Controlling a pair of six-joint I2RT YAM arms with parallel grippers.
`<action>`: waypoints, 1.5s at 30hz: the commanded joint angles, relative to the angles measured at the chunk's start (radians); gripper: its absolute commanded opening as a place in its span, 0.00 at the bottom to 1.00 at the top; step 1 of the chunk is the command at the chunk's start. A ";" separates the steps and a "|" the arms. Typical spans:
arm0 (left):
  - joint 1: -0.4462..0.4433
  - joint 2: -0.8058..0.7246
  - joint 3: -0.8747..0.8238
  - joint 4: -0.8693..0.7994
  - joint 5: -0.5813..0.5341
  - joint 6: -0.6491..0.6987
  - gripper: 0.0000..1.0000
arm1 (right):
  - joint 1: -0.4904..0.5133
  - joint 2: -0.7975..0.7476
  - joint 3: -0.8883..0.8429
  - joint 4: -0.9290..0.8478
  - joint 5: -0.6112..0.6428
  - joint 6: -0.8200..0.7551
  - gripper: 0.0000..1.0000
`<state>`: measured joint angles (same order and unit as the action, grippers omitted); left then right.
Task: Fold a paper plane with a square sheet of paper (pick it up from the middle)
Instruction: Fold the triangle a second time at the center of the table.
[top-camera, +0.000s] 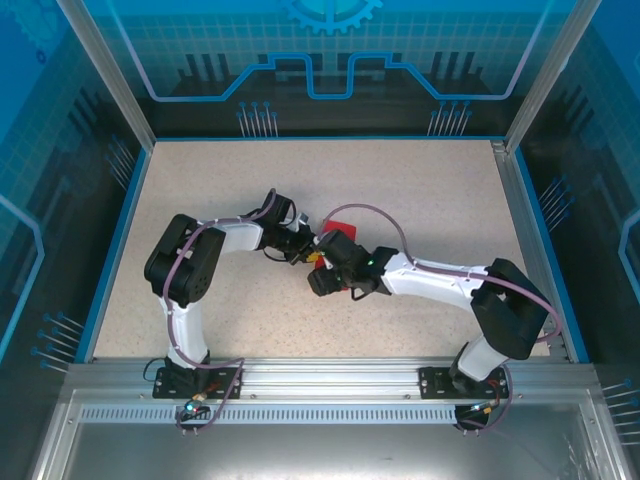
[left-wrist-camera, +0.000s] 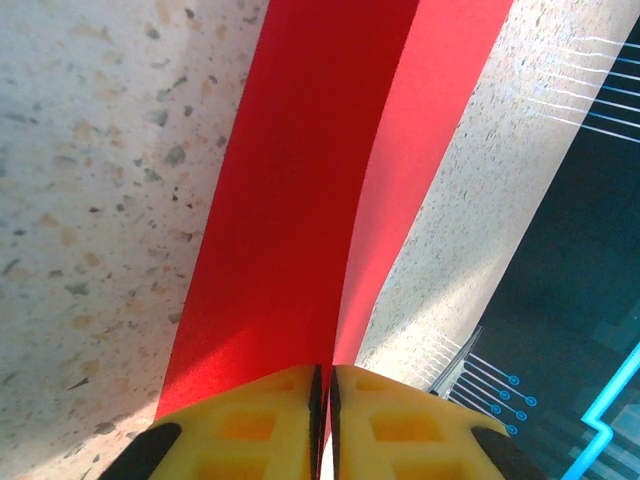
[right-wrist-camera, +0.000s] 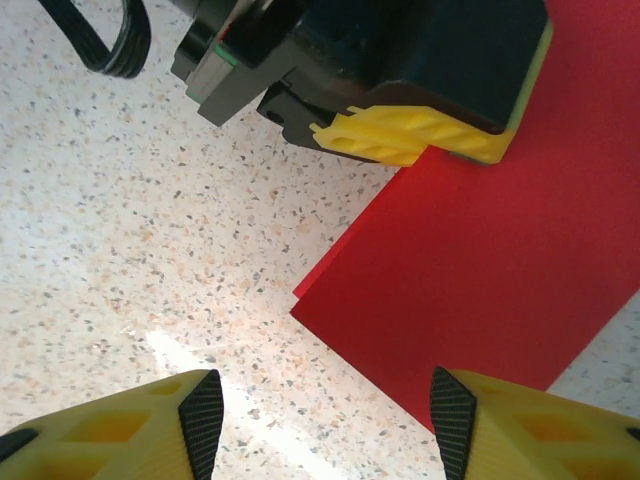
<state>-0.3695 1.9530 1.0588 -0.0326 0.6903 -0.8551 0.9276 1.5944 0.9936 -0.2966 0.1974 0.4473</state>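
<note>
Mid-fold, I'd say. Left claw (left-wrist-camera: 322, 385) is clenched on the doubled-over paper (left-wrist-camera: 300, 200) at mid bench (right-wrist-camera: 120, 260), and right claw (right-wrist-camera: 320, 410) is spread open on its near side. Next the right probably needs to pinch it or press it flat.

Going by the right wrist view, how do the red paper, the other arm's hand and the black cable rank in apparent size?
Largest to smallest:
1. red paper
2. left hand, cut off at the top edge, so judged by its visible part
3. black cable, likewise cut off
</note>
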 joint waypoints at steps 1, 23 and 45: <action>0.004 -0.012 0.024 -0.035 0.031 0.019 0.15 | 0.031 0.022 0.021 -0.007 0.146 -0.040 0.61; 0.004 -0.021 0.017 -0.033 0.035 0.024 0.14 | 0.114 0.209 0.181 -0.133 0.323 -0.018 0.40; 0.004 -0.023 0.017 -0.033 0.034 0.024 0.14 | 0.088 0.130 0.129 -0.106 0.252 -0.010 0.27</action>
<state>-0.3695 1.9526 1.0588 -0.0399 0.6971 -0.8547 1.0245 1.7649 1.1362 -0.4152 0.4717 0.4252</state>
